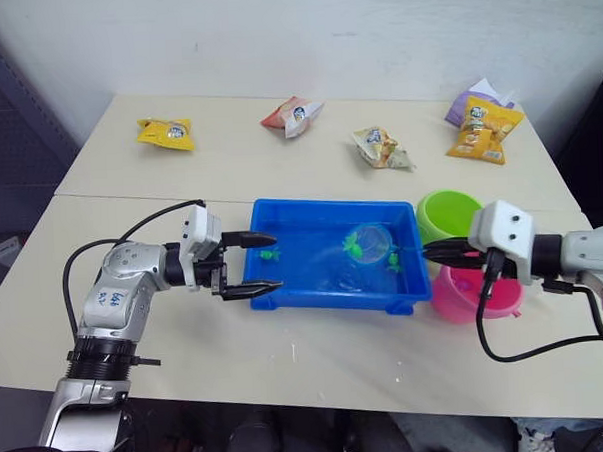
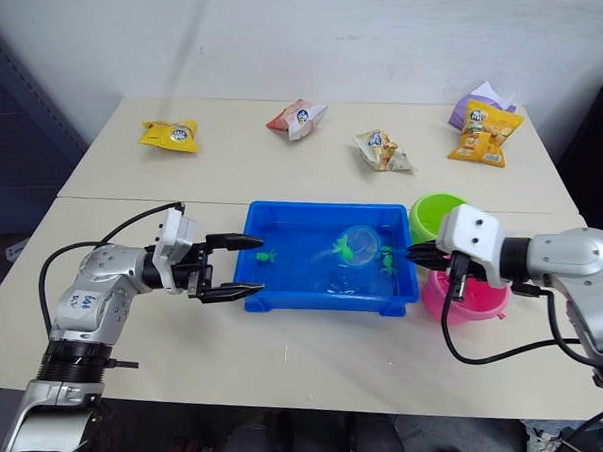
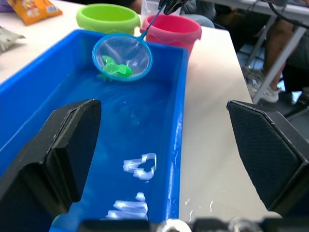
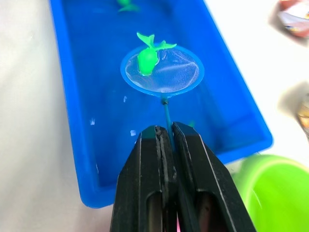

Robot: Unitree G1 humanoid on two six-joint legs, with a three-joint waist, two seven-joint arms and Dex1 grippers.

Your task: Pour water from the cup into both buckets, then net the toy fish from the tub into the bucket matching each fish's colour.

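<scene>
The blue tub (image 1: 335, 302) holds water in the middle of the near table. My right gripper (image 4: 169, 131) is shut on the net's thin handle. The net (image 4: 161, 72) hovers over the tub's right half with a green fish (image 4: 147, 58) lying in its mesh. Two more green fish (image 1: 271, 254) (image 1: 393, 263) float in the tub. My left gripper (image 1: 277, 262) is open, its fingers (image 3: 58, 150) astride the tub's left end wall. The green bucket (image 1: 449, 215) and the pink bucket (image 1: 465, 297) stand right of the tub. The cup is partly in view behind the buckets.
Snack packets lie on the far table: yellow (image 1: 165, 134), red and white (image 1: 292, 114), pale (image 1: 381, 147), orange over purple (image 1: 485, 128). A seam (image 1: 130, 196) joins the two tables. A person's legs (image 3: 277, 67) show beyond the table's right edge.
</scene>
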